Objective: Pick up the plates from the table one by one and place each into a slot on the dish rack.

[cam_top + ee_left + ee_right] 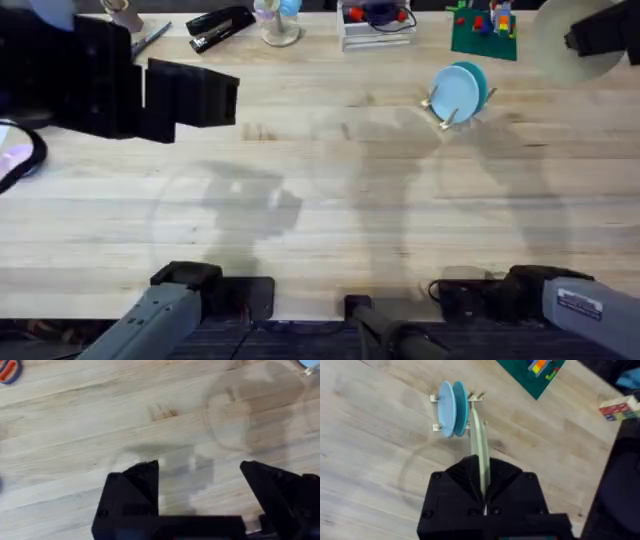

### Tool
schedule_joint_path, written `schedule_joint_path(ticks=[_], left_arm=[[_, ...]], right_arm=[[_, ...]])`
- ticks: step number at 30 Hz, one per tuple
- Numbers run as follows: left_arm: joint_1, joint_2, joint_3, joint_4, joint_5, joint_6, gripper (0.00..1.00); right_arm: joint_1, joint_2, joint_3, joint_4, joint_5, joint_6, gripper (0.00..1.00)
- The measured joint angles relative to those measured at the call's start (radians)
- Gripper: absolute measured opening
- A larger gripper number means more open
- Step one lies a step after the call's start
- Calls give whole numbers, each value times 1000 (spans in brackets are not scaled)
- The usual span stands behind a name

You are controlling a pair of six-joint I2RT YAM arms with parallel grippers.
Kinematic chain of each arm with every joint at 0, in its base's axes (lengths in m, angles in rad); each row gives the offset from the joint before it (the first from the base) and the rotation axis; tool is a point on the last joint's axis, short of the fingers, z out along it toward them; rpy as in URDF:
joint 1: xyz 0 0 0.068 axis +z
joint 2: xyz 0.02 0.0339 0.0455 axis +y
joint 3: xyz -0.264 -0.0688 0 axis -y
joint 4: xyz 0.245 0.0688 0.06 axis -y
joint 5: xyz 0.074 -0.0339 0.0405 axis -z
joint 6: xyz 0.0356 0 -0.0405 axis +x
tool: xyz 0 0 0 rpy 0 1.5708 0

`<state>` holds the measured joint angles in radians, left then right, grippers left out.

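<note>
The small wooden dish rack stands at the table's far right. A teal plate stands upright in it, with a paler light-blue plate just in front. My right gripper is raised at the far right corner, shut on the cream plate. It holds that plate edge-on, up in the air and short of the rack. My left gripper hangs open over bare wood at the far left, nothing between its fingers.
Along the far edge lie a black stapler, a clear tray and a green baseplate with bricks. A black cable loop lies at the left edge. Both arm bases sit at the near edge.
</note>
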<state>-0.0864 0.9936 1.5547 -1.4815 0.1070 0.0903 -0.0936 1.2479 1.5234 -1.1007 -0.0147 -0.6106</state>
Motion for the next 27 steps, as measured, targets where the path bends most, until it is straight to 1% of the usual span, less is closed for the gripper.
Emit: schedule_joint_path(ticks=[4, 7, 19, 27], left_arm=[[0, 0, 0, 0, 0, 0, 994], [0, 0, 0, 1, 0, 0, 995], [0, 0, 0, 1, 0, 0, 994], [0, 0, 0, 1, 0, 0, 994]], right_arm=[[-57, 34, 0, 7, -45, 0, 33], [-79, 44, 0, 9, -59, 0, 33], [-82, 49, 0, 79, -80, -72, 32], [-82, 114, 0, 91, -80, -79, 31]])
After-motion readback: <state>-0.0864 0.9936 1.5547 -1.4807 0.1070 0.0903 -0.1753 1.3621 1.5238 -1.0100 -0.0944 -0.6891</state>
